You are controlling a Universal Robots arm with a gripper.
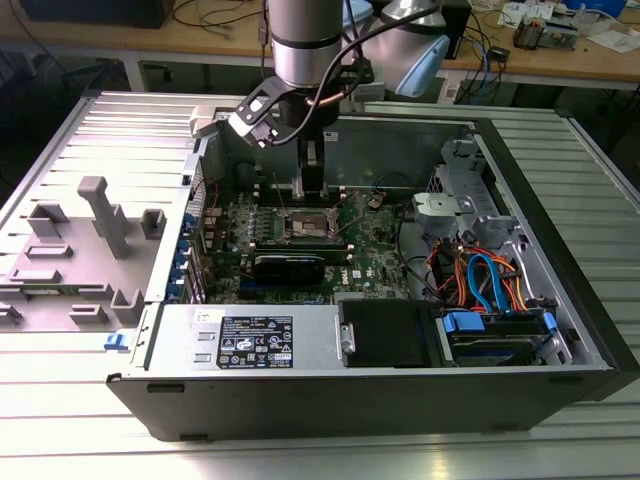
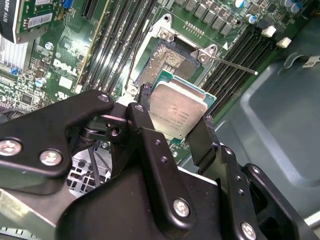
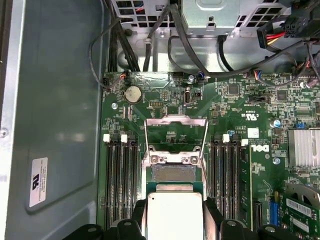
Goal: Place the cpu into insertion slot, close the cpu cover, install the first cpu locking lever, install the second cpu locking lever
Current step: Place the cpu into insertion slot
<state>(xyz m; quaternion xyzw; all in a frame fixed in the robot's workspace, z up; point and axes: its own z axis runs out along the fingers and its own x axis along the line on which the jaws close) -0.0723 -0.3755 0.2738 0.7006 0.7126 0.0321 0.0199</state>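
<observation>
Above the insertion slot (image 2: 166,62), the fingers (image 2: 148,136) clamp the cpu (image 2: 177,110), which hides part of it.

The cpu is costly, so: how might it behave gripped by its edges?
Probably stiff: the cpu sits flat in the gripper without sagging. Its smooth metal top and thin edges suggest it could slip. Likely light, being thin.

We count one cpu (image 2: 177,112), one insertion slot (image 3: 173,173), one round coin battery (image 3: 132,93), two black fingers (image 2: 201,140), two banks of long memory slots (image 3: 121,185), one either side of that slot, and one finned heatsink (image 3: 303,147).
</observation>
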